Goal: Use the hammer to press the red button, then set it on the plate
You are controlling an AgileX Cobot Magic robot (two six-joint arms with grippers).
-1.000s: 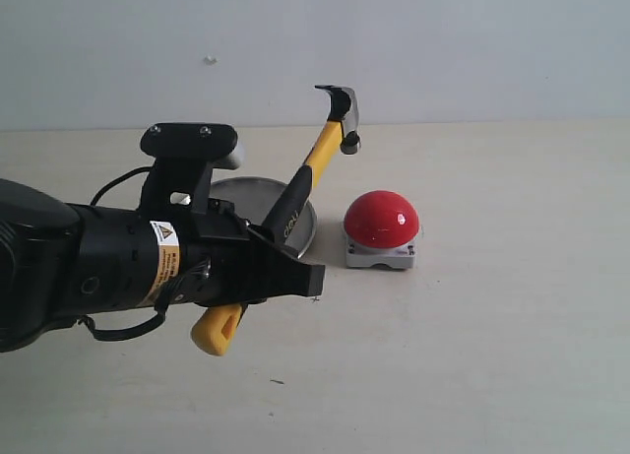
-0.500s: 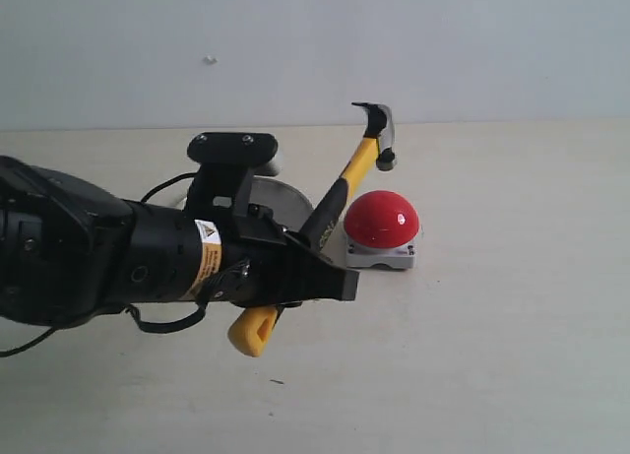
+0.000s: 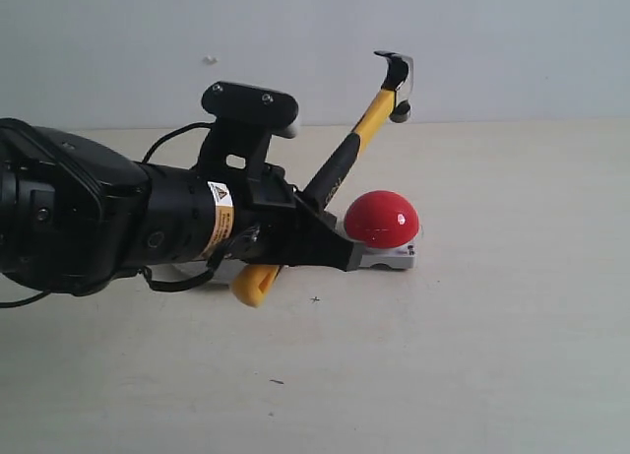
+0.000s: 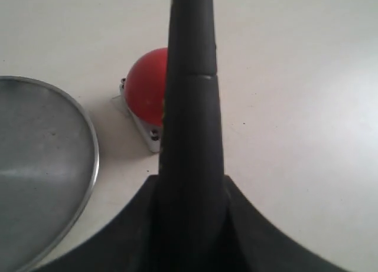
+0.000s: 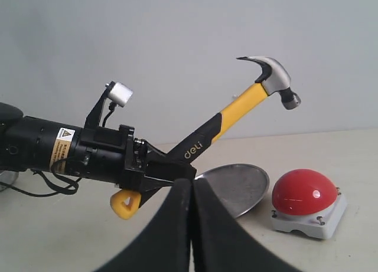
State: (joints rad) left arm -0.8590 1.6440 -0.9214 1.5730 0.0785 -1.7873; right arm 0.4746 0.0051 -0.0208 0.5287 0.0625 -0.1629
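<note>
Hammer (image 3: pixel 346 163), clamped between fingers of the left gripper (image 3: pixel 320 245), is swinging rightward, its head now hanging high above the red button (image 3: pixel 381 219), press pending. The right gripper (image 5: pixel 190 192) is idling, fingers together.

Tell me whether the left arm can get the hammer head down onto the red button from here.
Probably yes. The left gripper holds the hammer, head raised roughly above the red button, with nothing visible between them; the plate lies beside it.
</note>
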